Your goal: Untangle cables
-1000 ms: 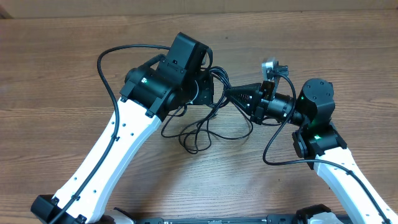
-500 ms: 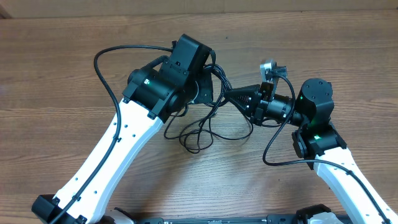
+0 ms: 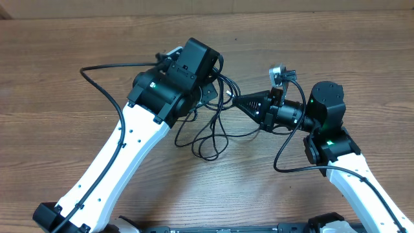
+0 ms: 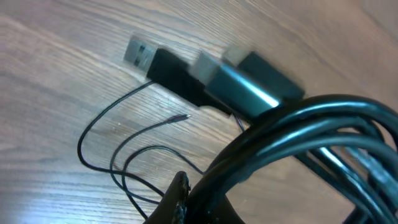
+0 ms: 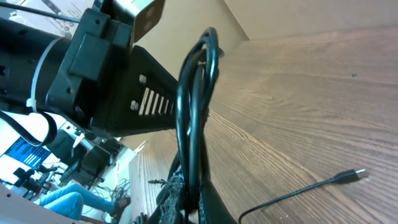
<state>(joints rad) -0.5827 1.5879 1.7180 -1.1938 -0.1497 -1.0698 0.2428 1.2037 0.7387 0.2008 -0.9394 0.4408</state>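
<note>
Brown wood-grain tabletop [image 3: 58, 129] under everything, with a pale strip along the top edge of the overhead frame. Saw the left arm [image 3: 129, 149] and the right arm [image 3: 352, 181], white and black, reaching in from the bottom corners and meeting just above centre. Found the cables [image 3: 208, 139] there: thin black cords, bunched between the 2 grippers and trailing in loose loops onto the wood just below centre.

Found the left gripper [image 4: 181, 202] closed tight on a bundle of those cords at the bottom of its wrist view, the bundle arcing up to the right edge, out of focus. Spotted a silver USB plug [image 4: 140, 52] on a black housing in the upper left of that view, with a second, blurred grey connector [image 4: 252, 73] just beside it. Could not tell whether lying on the wood or hanging over it.

Found the right gripper [image 5: 185, 198] likewise clamped, pinching several strands rising in a narrow upright loop to the top centre of its wrist view. Noticed 1 loose cord end with a small plug [image 5: 352, 175] up in the air above the table at lower right. Could not separate 1 strand from another in the bunch.
</note>
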